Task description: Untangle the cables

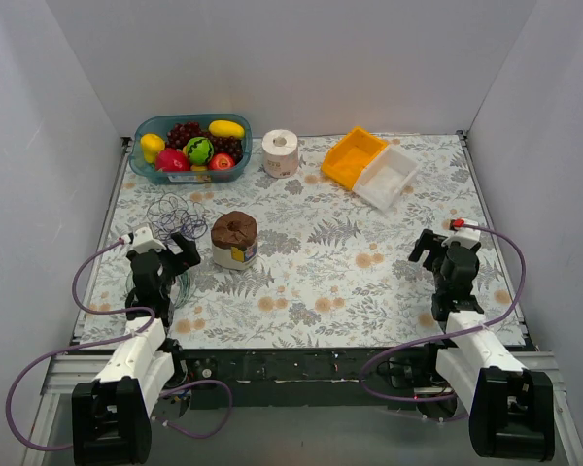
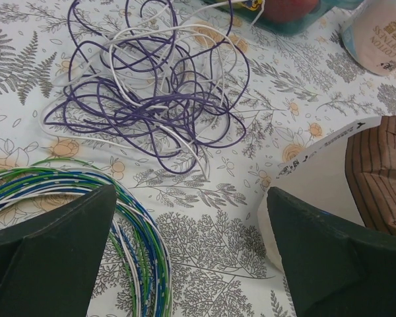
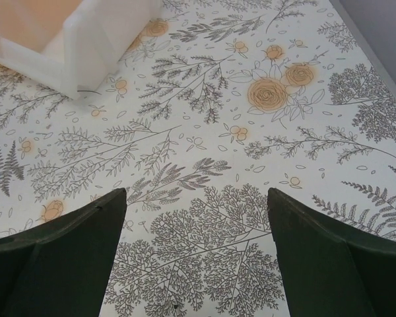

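The cables point(image 1: 178, 216) are a loose tangle of thin purple and white wires on the floral cloth at the left, in front of the fruit basket. In the left wrist view the cables point(image 2: 152, 92) lie ahead of my open, empty left gripper point(image 2: 191, 254), apart from it. My left gripper point(image 1: 171, 254) hovers just near of the tangle. My right gripper point(image 1: 433, 249) is open and empty over bare cloth at the right, far from the cables; in the right wrist view the right gripper point(image 3: 197, 257) has only cloth between its jaws.
A flat green-blue-white wire coil point(image 2: 86, 205) lies under my left fingers. A brown-topped roll point(image 1: 235, 239) stands right of the left gripper. A fruit basket point(image 1: 192, 149), white toilet roll point(image 1: 281, 152), and orange point(image 1: 354, 156) and white bins point(image 1: 387, 177) sit at the back.
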Controlling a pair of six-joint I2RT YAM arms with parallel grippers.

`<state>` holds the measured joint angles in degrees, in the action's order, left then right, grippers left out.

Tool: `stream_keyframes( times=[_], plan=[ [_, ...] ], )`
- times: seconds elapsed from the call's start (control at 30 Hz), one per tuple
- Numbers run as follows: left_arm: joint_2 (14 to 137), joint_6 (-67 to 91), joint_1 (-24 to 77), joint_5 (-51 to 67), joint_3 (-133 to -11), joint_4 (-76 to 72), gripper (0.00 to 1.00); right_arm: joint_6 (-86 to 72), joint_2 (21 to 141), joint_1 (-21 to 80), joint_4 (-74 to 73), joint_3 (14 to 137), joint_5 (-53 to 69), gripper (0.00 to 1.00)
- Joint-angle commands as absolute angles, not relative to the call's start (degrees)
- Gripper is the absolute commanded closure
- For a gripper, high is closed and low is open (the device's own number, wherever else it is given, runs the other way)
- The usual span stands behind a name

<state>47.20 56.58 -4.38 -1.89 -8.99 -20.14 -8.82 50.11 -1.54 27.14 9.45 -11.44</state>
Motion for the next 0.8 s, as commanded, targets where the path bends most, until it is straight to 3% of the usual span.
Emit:
stream_keyframes(
  times=[0.0,0.2,0.4,0.5,0.63,0.77],
  plan=[
    [46.7,54.9,-4.7,2.8,-11.2,-18.4,0.02,-7.9,48.1,-1.7,28.6,13.0,-7.1,0.07],
    [43.4,39.9,-4.8,9.6,-16.3,-14.5,0.02,-6.5,47.0,-1.7,25.5,19.8,-0.8,0.07],
    [45.3,28.2,-4.8,33.9,-27.9,-0.4,0.02,-6.1,46.8,-1.7,24.1,25.7,8.9,0.08],
    [55.3,28.0,-4.8,29.7,-38.5,10.3,0.02,-6.2,46.8,-1.7,23.8,27.7,13.3,0.08],
    [71.2,28.9,-5.3,18.9,-61.7,24.4,0.02,-6.2,46.9,-1.6,24.3,29.2,18.1,0.08],
    [85.0,32.6,-5.5,7.5,-74.3,34.9,0.02,-7.8,46.8,-1.6,26.4,28.3,20.3,0.08]
  ],
)
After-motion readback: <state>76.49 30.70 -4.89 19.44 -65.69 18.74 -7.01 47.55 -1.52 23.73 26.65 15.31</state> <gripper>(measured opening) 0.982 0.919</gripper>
